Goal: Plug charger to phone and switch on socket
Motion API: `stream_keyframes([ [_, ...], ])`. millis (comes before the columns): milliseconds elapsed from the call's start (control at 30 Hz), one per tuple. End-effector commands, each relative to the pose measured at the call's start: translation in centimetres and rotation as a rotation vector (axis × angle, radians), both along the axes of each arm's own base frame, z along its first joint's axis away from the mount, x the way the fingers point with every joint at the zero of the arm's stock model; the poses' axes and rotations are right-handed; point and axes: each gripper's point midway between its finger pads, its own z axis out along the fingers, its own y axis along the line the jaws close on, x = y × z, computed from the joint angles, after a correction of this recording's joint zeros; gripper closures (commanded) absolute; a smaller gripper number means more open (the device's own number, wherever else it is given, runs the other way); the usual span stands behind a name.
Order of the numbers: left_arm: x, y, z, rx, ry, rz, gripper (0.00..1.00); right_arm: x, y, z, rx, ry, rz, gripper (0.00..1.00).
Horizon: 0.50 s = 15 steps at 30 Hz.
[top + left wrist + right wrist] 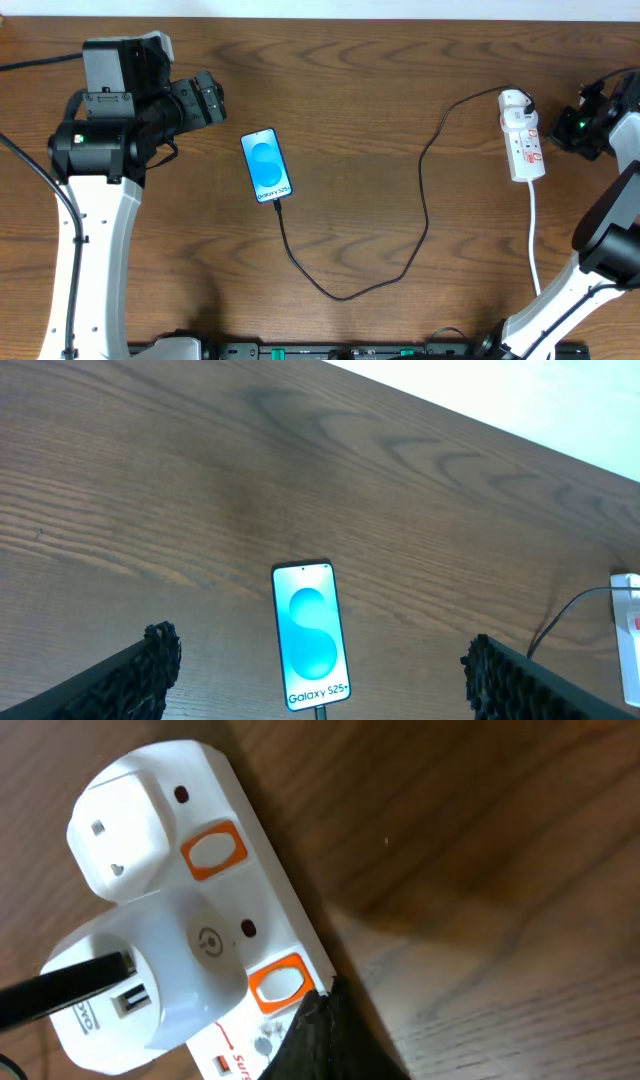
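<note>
Lying flat, phone (267, 166), charger (426, 200) meeting it

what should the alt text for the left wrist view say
A phone with a lit blue screen reading Galaxy S25 lies flat on a dark wooden table. Two black textured fingers sit in the lower corners, wide apart and touching nothing. At the right edge the thin black charger runs up to a sliver of the white socket.
</note>
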Motion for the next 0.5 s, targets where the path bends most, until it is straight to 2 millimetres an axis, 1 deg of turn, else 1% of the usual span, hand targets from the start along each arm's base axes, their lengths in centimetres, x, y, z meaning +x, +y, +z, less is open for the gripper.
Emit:
stream_keyframes([
  [0, 0.16, 0.30, 0.08, 0.015, -0.002, 0.005, 0.07, 0.51, 0.17, 0.21, 0.010, -0.022, 0.022, 0.99],
  [233, 0.15, 0.30, 0.07, 0.015, -0.001, 0.005, 0.07, 1.16, 0.48, 0.30, 0.009, -0.050, 0.035, 0.99],
  [467, 0.15, 0.30, 0.07, 0.015, -0.001, 0.005, 0.07, 1.33, 0.86, -0.37, 0.003, -0.062, 0.043, 0.99],
])
